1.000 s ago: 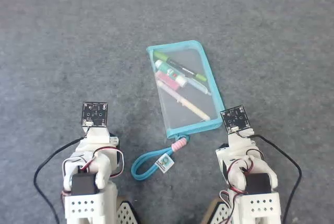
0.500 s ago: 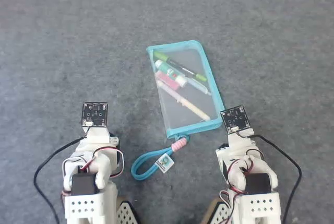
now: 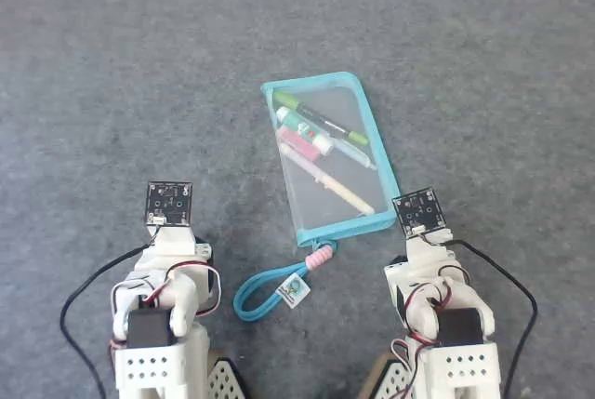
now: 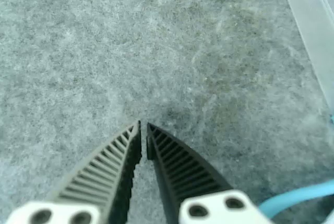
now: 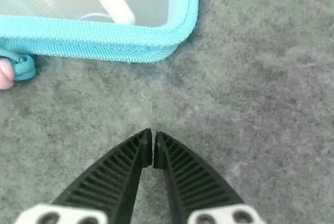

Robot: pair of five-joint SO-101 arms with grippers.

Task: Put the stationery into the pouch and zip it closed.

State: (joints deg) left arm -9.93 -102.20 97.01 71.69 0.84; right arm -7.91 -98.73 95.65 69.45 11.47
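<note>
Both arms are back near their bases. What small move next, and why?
Probably none: leave both arms parked. The stationery lies inside the pouch, its teal edge looks closed up to the pink pull, and the left gripper and right gripper are shut on nothing.

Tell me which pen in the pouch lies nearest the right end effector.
The cream-coloured pen; the green marker and pink pen lie farther up the pouch.

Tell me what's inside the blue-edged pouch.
Through the clear front of the pouch: a green-capped marker, a pink item, a pale blue pen and a cream pen. They overlap, so anything lying beneath them is covered.
</note>
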